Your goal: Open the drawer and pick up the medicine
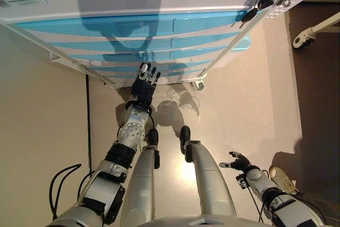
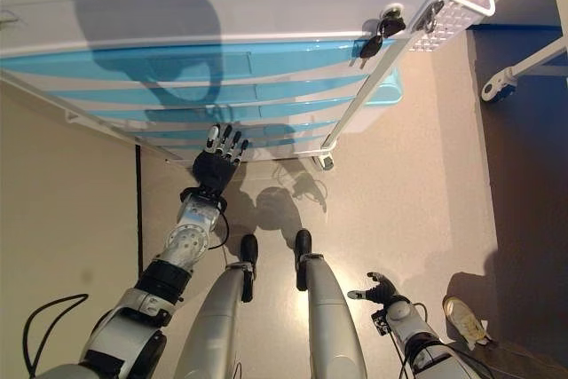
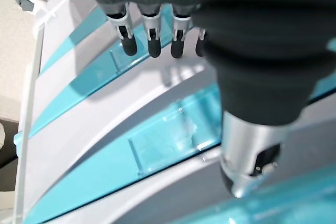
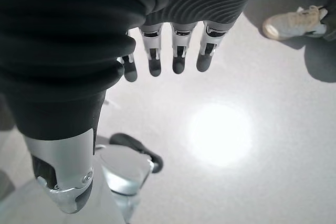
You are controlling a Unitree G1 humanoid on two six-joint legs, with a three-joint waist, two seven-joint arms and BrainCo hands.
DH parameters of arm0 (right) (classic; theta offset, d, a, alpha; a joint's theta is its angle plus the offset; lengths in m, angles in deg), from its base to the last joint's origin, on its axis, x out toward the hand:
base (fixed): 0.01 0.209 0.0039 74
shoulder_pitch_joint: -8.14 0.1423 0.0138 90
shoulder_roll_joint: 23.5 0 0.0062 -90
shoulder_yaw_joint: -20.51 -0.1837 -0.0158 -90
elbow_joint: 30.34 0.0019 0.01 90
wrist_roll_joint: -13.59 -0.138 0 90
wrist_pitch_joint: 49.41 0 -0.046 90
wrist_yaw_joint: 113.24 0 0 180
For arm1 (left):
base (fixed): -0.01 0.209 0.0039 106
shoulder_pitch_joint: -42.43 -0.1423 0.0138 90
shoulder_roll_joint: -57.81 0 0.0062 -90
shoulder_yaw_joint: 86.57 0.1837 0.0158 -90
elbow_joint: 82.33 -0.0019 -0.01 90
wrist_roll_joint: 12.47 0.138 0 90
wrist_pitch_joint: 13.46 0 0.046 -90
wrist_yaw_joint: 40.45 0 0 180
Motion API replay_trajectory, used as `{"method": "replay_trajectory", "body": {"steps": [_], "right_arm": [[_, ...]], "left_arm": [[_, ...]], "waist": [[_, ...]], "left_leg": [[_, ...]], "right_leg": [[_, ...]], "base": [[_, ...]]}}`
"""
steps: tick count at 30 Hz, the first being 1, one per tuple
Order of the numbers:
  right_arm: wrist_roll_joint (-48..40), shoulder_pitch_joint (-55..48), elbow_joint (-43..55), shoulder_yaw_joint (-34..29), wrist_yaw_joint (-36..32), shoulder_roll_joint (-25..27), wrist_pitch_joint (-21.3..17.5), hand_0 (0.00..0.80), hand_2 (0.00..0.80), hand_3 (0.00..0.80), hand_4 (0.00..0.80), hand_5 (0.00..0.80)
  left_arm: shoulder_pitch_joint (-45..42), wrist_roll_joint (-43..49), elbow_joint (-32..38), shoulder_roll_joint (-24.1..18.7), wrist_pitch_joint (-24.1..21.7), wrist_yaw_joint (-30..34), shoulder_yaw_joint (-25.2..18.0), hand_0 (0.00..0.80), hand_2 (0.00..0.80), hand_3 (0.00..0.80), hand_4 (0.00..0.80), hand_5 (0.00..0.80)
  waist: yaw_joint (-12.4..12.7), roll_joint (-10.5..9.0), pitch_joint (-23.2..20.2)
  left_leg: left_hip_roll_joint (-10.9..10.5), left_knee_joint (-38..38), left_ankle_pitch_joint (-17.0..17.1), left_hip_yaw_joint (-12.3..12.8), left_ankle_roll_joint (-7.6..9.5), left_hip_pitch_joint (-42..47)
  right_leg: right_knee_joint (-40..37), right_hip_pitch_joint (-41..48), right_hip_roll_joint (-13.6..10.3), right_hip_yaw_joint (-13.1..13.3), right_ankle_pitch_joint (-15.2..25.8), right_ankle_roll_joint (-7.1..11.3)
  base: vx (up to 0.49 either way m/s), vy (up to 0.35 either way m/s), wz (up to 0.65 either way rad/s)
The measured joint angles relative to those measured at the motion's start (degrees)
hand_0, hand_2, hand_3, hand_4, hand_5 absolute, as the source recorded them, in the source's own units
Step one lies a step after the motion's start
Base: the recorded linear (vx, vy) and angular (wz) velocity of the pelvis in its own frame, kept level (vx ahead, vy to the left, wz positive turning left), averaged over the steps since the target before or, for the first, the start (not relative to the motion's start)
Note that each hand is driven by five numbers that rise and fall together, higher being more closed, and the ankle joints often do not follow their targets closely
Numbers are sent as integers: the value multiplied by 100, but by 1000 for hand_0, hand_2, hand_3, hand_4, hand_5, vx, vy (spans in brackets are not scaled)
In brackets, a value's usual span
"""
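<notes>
Directly ahead of the robot: drawer cabinet [image 1: 159, 3], white frame on castors, a stack of translucent blue drawer fronts [image 1: 138, 43], each with a clear rectangular label pocket; all fronts sit flush, none pulled out. Medicine: not visible in any view. Keys [image 1: 257, 5] with dark fobs hang at the cabinet's upper right corner; white side rail [image 1: 234, 38] runs down that edge to a castor [image 1: 197, 84].

Left hand [image 1: 145, 84]: raised to the lower drawer fronts, fingers straight and slightly spread, dark tips [image 3: 152, 45] at or just off a blue front, contact uncertain; holds nothing.

Right hand [image 1: 238, 161]: low at the robot's right side, well apart from the cabinet, fingers straight and relaxed over bare floor, empty.

Floor [image 1: 249, 110]: pale, smooth, glossy, with a bright light reflection. Cream wall or panel [image 1: 37, 120] on the left. Person's white shoe [image 1: 282, 179] near the right hand. Second white wheeled frame [image 1: 313, 31] at far right.
</notes>
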Motion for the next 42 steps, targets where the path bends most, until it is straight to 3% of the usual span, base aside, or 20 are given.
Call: {"method": "replay_trajectory", "body": {"steps": [14,42], "right_arm": [[60,-2,-84,22,-4,8,0,0,0,0,0,0],[67,-19,-85,141,2,28,1,0,0,0,0,0]], "left_arm": [[-49,8,3,-47,-83,-2,-10,0,0,0,0,0],[-145,-172,25,-26,-191,-397,-151,0,0,0,0,0]], "waist": [[128,-21,99],[81,-23,99]], "left_leg": [[68,-665,306,-77,-122,567],[78,-1347,490,-55,-112,1291]], "right_leg": [[-514,484,99,-46,178,-79],[-982,1120,98,-77,289,-111]], "base": [[-8,-23,0],[17,-4,0]]}}
